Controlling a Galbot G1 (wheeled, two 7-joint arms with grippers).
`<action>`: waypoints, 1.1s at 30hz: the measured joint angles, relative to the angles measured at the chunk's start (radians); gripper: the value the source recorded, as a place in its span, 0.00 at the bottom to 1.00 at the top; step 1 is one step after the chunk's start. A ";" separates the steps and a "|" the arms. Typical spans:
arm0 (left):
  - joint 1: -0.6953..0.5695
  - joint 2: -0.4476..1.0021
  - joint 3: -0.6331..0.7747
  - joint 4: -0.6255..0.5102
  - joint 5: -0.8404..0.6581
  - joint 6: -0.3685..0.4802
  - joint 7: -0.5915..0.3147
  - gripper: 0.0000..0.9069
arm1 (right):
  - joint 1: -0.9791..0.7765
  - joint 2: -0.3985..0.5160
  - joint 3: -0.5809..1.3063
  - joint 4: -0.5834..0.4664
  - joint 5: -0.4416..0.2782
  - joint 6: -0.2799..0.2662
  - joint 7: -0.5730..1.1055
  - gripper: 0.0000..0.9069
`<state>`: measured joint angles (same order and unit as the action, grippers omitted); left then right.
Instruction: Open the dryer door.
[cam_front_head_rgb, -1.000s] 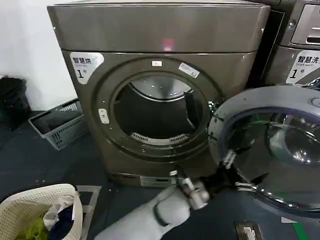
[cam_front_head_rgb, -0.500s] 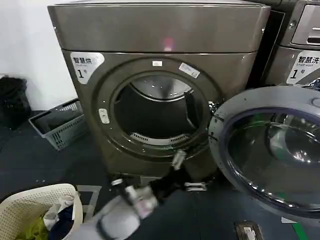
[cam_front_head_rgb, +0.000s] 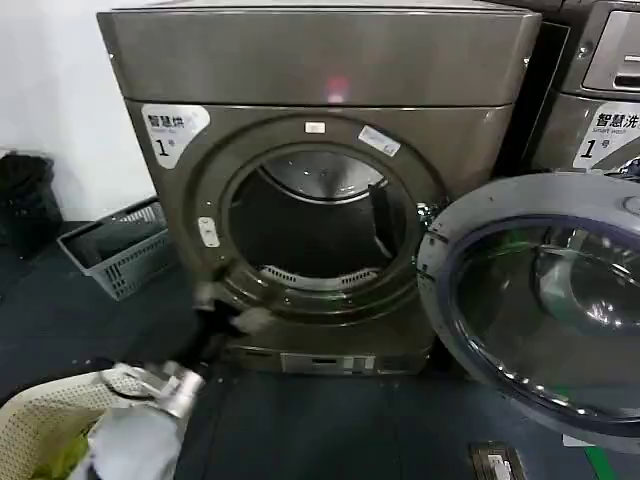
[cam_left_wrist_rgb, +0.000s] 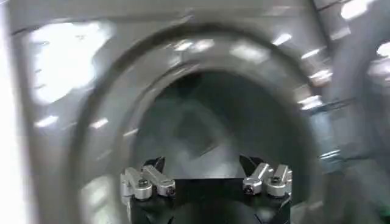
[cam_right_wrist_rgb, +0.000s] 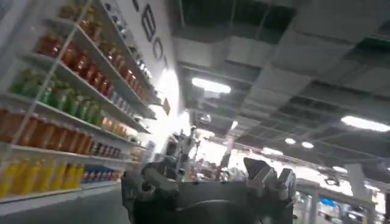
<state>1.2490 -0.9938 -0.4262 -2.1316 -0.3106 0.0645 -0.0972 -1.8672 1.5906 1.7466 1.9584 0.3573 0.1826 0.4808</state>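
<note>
One dryer door (cam_front_head_rgb: 540, 310), already wide open, at 3 o'clock from the drum opening (cam_front_head_rgb: 315, 225), on its hinge side, with the glass turned toward the room. Leaves the opening fully free, so probably no more pulling needed. Left gripper (cam_front_head_rgb: 228, 318) low before the rim, at 7 o'clock of the opening, well apart from the door. Fingers (cam_left_wrist_rgb: 149, 179) spread wide with nothing between them, facing into the drum; most likely free because the door needs no more holding. Right gripper (cam_right_wrist_rgb: 204, 182) aimed up toward a ceiling, away from the dryer, also spread and empty; seems parked there to keep clear. White laundry basket (cam_front_head_rgb: 40, 405) at 7 o'clock on the floor, beside the left arm.
</note>
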 joint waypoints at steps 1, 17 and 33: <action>0.006 -0.007 -0.032 0.004 -0.021 0.037 -0.020 1.00 | 0.003 -0.004 0.007 -0.013 0.002 0.001 0.001 1.00; 0.137 0.009 -0.368 0.047 -0.407 0.484 -0.287 1.00 | -0.014 -0.032 0.086 -0.178 0.139 0.046 -0.020 1.00; 0.342 0.219 -0.445 0.112 -1.003 0.575 -0.956 1.00 | 0.007 -0.061 0.072 -0.243 0.165 0.057 -0.014 1.00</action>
<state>1.5908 -0.7746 -0.8714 -2.0197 -1.3136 0.6392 -1.0535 -1.8599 1.5295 1.8191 1.7158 0.5220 0.2395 0.4671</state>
